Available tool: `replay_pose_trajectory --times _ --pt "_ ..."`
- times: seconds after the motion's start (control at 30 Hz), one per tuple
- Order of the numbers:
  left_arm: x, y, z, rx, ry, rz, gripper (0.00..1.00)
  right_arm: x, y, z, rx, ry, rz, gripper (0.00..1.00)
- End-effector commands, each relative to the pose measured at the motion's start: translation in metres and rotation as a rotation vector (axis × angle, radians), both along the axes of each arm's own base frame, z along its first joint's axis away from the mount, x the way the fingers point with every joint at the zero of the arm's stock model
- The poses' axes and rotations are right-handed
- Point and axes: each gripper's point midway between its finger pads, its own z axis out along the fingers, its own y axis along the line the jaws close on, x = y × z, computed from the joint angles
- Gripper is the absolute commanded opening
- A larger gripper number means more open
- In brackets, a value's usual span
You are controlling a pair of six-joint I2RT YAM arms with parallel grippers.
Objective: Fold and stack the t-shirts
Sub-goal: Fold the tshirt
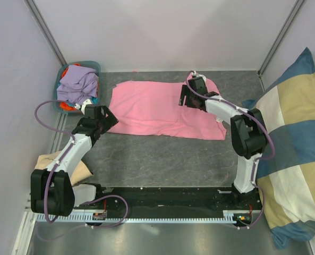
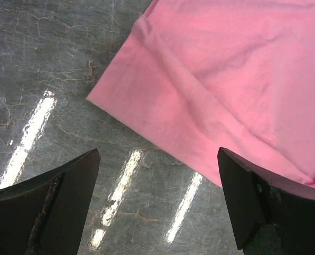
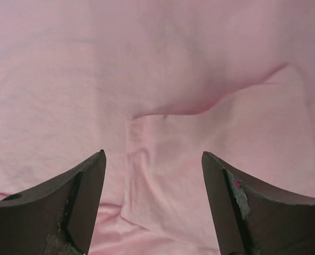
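The left fingers (image 2: 67, 202) stand open over the grey marbled bench (image 1: 162, 159), just beside the near-left corner of the bright pink cotton t-shirt (image 1: 152, 109), which lies spread flat mid-bench. The right fingers (image 3: 72, 202) hang open above its right part. At far left, a teal plastic basket (image 1: 89, 64) holds a crumpled lavender t-shirt (image 1: 77, 82).

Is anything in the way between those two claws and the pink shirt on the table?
Nothing visible is. The right gripper hangs open right above the pink t-shirt. The left gripper is open over the table beside the shirt's corner, nothing between them.
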Motion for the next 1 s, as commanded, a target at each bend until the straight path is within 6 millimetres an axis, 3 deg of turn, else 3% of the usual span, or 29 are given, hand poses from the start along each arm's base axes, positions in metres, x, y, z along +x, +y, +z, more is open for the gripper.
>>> replay_pose_trajectory --times 0.0,0.03,0.07,0.1,0.17,0.2,0.27,0.3,0.37,0.47,0.67,0.97 --pt "0.003 -0.002 -0.016 -0.035 0.011 0.026 1.0 -0.022 -0.03 0.069 -0.038 -0.144 -0.071 0.81" --pt "0.004 -0.004 -0.023 -0.042 0.022 0.025 1.0 -0.034 -0.039 0.064 -0.058 -0.116 -0.098 0.81" --pt "0.004 -0.004 -0.027 -0.045 0.034 0.027 1.0 -0.042 -0.051 0.072 -0.075 -0.133 -0.148 0.81" --pt "0.004 -0.005 -0.031 -0.049 0.044 0.029 1.0 -0.063 -0.064 0.052 -0.094 -0.072 -0.195 0.81" --pt "0.003 -0.005 -0.037 -0.05 0.059 0.03 1.0 -0.082 -0.08 0.05 -0.11 -0.059 -0.267 0.81" --pt "0.002 -0.006 -0.038 -0.05 0.06 0.031 1.0 -0.1 -0.096 0.035 -0.138 -0.017 -0.335 0.81" --pt "0.002 -0.006 -0.036 -0.053 0.05 0.028 1.0 -0.115 -0.109 0.035 -0.134 -0.007 -0.389 0.81" --pt "0.002 -0.006 -0.035 -0.052 0.047 0.029 1.0 -0.128 -0.118 0.023 -0.139 0.032 -0.417 0.81" --pt "0.002 -0.006 -0.032 -0.048 0.039 0.027 1.0 -0.138 -0.121 0.024 -0.088 0.035 -0.462 0.8" --pt "0.003 -0.006 -0.029 -0.046 0.031 0.023 1.0 -0.163 -0.124 0.008 -0.044 0.076 -0.502 0.79" --pt "0.003 -0.006 -0.029 -0.052 0.033 0.02 1.0 -0.187 -0.143 -0.004 -0.064 0.073 -0.591 0.77" --pt "0.003 -0.005 -0.035 -0.048 0.046 0.031 1.0 -0.187 -0.152 -0.012 -0.097 0.075 -0.615 0.76"
